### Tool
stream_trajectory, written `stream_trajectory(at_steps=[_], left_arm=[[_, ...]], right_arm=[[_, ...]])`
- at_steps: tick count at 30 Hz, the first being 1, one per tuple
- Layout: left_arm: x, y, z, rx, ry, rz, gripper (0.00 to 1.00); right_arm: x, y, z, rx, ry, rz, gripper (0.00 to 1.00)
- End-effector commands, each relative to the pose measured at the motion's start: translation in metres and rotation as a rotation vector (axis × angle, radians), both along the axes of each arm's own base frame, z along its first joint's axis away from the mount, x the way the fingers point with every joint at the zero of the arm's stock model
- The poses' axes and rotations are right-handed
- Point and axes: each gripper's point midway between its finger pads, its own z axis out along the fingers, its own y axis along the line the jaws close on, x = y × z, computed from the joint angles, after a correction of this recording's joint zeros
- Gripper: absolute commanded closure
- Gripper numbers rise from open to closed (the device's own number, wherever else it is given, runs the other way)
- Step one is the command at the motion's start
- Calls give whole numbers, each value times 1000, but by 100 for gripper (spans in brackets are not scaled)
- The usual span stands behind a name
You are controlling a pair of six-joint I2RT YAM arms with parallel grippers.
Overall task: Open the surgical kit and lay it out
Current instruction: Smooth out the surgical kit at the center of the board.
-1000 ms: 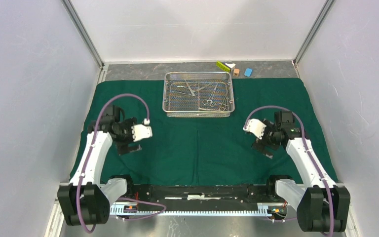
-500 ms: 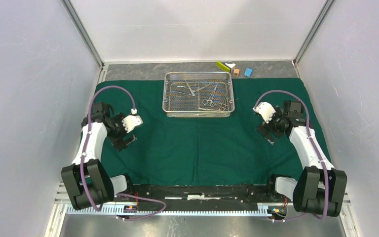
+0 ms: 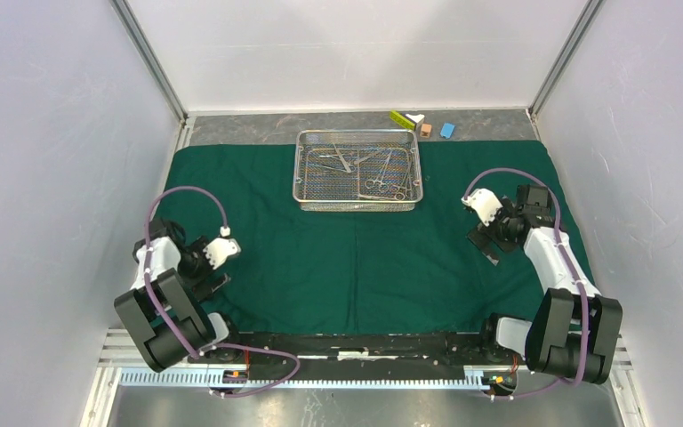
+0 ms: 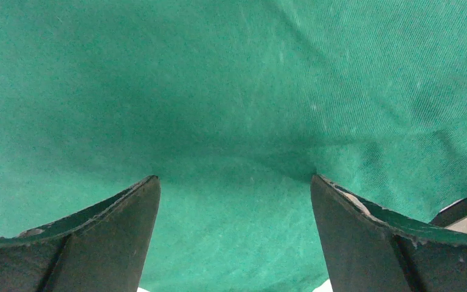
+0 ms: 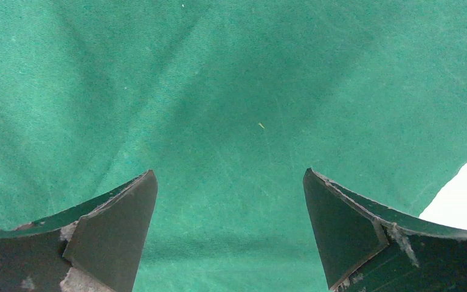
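Moved: over the last second the left arm has folded back toward its base, and the left gripper (image 3: 214, 285) now sits low over the near-left part of the cloth (image 3: 356, 267). The right gripper (image 3: 486, 246) has slid outward toward the cloth's right edge, a smaller move.
Left gripper: fingers (image 4: 115, 225) wide apart with nothing between them, only green weave below. It is close to the cloth; can't tell if it touches.
Right gripper: fingers (image 5: 109, 225) also spread and holding nothing, cloth underneath. A pale surface shows past the cloth's edge at the lower right of the wrist view.
Cloth: dark green, spread open over most of the table (image 3: 249, 129), with a few soft wrinkles.
Tray (image 3: 299, 173): silver wire mesh, on the far middle of the cloth, well apart from both grippers, same spot as before.
Tools: ring-handled clamps (image 3: 381, 185) in the tray's right half, tweezers (image 3: 341, 161) left of centre. All lie inside the tray, some overlapping; too small to count.
Blocks: yellow-green block (image 3: 400, 119), brown block (image 3: 425, 130) and blue block (image 3: 446, 130) sit on bare table beyond the cloth's far edge, just right of the tray.
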Motion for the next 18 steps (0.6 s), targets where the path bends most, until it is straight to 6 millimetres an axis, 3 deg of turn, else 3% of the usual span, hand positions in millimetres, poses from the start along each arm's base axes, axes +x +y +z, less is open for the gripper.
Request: stream_trajectory(at_steps=[1, 13, 15, 18], left_arm=[[-13, 15, -9, 45, 2, -70, 1], [-64, 23, -18, 82, 124, -103, 3], [-63, 22, -15, 91, 106, -111, 2], [-43, 21, -1, 78, 4, -95, 0]], right_arm=[[5, -4, 1, -13, -19, 13, 2], [7, -14, -2, -41, -16, -7, 2], [7, -17, -1, -47, -17, -14, 2], [10, -22, 1, -53, -24, -39, 2]])
